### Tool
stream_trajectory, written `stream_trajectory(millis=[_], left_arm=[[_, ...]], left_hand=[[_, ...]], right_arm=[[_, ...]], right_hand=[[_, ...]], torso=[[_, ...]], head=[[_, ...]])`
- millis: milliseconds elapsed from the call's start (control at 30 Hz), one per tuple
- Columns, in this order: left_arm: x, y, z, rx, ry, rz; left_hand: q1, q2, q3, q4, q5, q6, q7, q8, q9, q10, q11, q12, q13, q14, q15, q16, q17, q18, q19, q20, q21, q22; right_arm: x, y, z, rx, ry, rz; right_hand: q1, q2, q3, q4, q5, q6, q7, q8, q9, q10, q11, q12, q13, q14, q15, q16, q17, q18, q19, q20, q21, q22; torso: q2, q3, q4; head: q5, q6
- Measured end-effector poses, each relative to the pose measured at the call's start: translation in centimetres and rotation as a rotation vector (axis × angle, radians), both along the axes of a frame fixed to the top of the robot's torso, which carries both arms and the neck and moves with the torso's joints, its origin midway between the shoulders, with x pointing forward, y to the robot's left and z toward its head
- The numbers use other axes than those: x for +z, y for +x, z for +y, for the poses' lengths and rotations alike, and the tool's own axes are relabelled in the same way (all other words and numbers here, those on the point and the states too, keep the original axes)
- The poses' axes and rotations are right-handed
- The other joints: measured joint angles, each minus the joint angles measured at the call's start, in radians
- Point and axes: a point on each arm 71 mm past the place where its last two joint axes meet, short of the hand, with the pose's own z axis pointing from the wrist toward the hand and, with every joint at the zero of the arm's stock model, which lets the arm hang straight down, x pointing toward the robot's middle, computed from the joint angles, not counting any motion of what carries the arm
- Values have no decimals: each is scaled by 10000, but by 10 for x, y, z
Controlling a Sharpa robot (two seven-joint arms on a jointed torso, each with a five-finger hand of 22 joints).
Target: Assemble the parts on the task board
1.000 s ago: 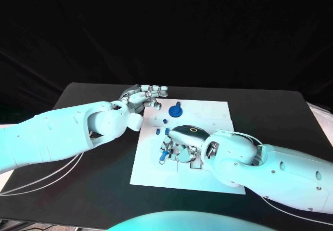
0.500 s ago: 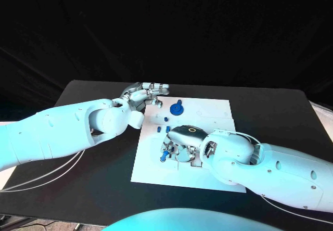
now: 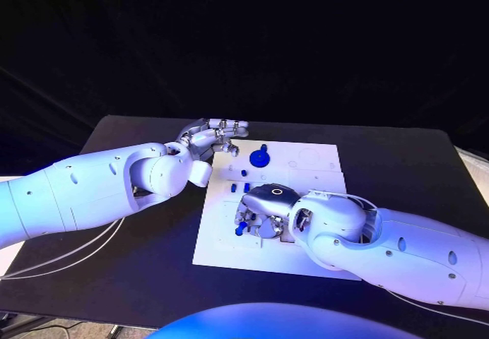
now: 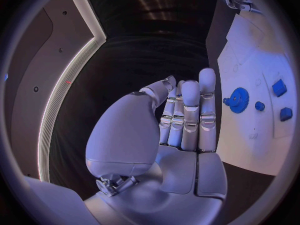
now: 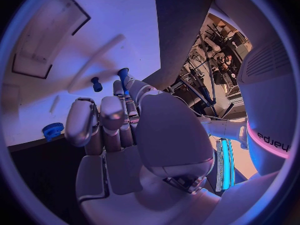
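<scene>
White plate, the task board [image 3: 306, 240], lies in the middle of the black table [image 3: 408, 162] with my two hands at it. Dark letters run along my right forearm in the right wrist view, upside down there and cut off at the rim, so I cannot make out the word. No writing shows on the board itself.

My right hand [image 3: 267, 208] is palm down over the near middle of the board. Just beside its fingertips, on the side toward my left arm, a small blue peg [image 3: 239, 229] stands on the board; in the right wrist view the same blue peg [image 5: 124, 78] sits right against the tip of one finger [image 5: 119, 92], touching or very nearly so. Those fingers are curled downward, and I cannot tell whether they actually pinch the peg. A second small blue peg [image 5: 96, 84] stands apart from the fingers.

My left hand [image 3: 211, 139] hovers at the board's far corner on my left arm's side, its fingers [image 4: 189, 115] straight, side by side, released and holding nothing. A blue gear [image 3: 258, 159] sits on the board just beside that hand, apart from it, with small blue blocks [image 3: 239, 188] between the gear and my right hand.
</scene>
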Motion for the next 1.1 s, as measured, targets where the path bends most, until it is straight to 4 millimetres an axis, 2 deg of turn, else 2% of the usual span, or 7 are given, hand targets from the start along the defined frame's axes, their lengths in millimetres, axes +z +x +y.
stream_trajectory(millis=[267, 333, 467, 567, 667, 900, 1100], left_arm=[[0, 0, 0, -2, 1, 5], [0, 0, 0, -3, 2, 7], [0, 0, 0, -6, 4, 13], [0, 0, 0, -9, 6, 21], [0, 0, 0, -6, 9, 25], [0, 0, 1, -8, 17, 41], [-1, 0, 2, 6, 32, 65]], left_hand=[[0, 0, 0, 0, 0, 0, 0, 0, 0, 0, 0, 0, -1, 0, 0, 0, 0, 0, 0, 0, 0, 0], [0, 0, 0, 0, 0, 0, 0, 0, 0, 0, 0, 0, -1, 0, 0, 0, 0, 0, 0, 0, 0, 0], [0, 0, 0, 0, 0, 0, 0, 0, 0, 0, 0, 0, -2, 0, 0, 0, 0, 0, 0, 0, 0, 0], [0, 0, 0, 0, 0, 0, 0, 0, 0, 0, 0, 0, -2, 0, 0, 0, 0, 0, 0, 0, 0, 0], [0, 0, 0, 0, 0, 0, 0, 0, 0, 0, 0, 0, -2, 0, 0, 0, 0, -1, 0, 0, 0, 0], [0, 0, -70, -14, 0, -1, -1, 68, 0, -89, 17, 122, 13, -73, -3, 0, -70, 0, 0, 0, -94, -57], [0, 0, -70, -14, 0, -2, -1, 67, 0, -89, 17, 122, 13, -75, -1, 0, -70, 0, 0, 0, -94, -57]], right_arm=[[0, -3, 6, 172, -196, -269], [0, -3, 7, 208, -219, -327], [-3, -4, 7, 202, -313, -360], [-4, -4, 5, 130, -334, -402], [-4, -3, 4, 54, -263, -477], [5, -7, -7, -238, 679, -872], [23, -7, -35, -734, 1745, -1349]], right_hand=[[-2, -3, -1, 0, -2, 5, -10, -54, 4, -5, 41, -36, 4, 0, 0, 0, -1, 1, 0, 0, 0, -5], [-165, -166, 0, 0, 30, -81, 67, -83, 4, -163, 140, -187, 3, 0, 0, 0, -33, 0, -3, 3, 0, -46], [-635, -631, -221, 102, 297, -1238, 277, -222, -247, -1180, 370, -694, -48, -31, 214, -112, -272, 1, -261, 251, -271, -469], [-806, -802, -640, 50, 359, -2085, 388, -222, -280, -2149, 539, -770, -28, -182, 365, -444, -684, 0, -621, 359, -657, -1008], [-815, -811, -1035, 16, 372, -2425, 421, -221, -274, -2640, 624, -733, -1, -287, 471, -626, -942, 0, -794, 464, -884, -1311], [-755, -751, -1726, 53, 450, -2318, 536, -221, -217, -2771, 654, -251, 48, -433, 465, -870, -1337, 2, -915, 483, -1047, -1515], [-593, -589, -1924, 73, 601, -1963, 436, -159, -191, -2313, 536, 166, 47, -357, 390, -870, -1329, 0, -782, 427, -966, -1337]], torso=[[-3, -1, -4], [-3, -1, -4], [-3, -1, -4], [-6, -2, -4], [-8, -1, -4], [-8, 5, -5], [-21, 5, -15]], head=[[9, -22], [9, -27], [9, -34], [3, -35], [-10, -22], [-54, 25], [-110, 78]])
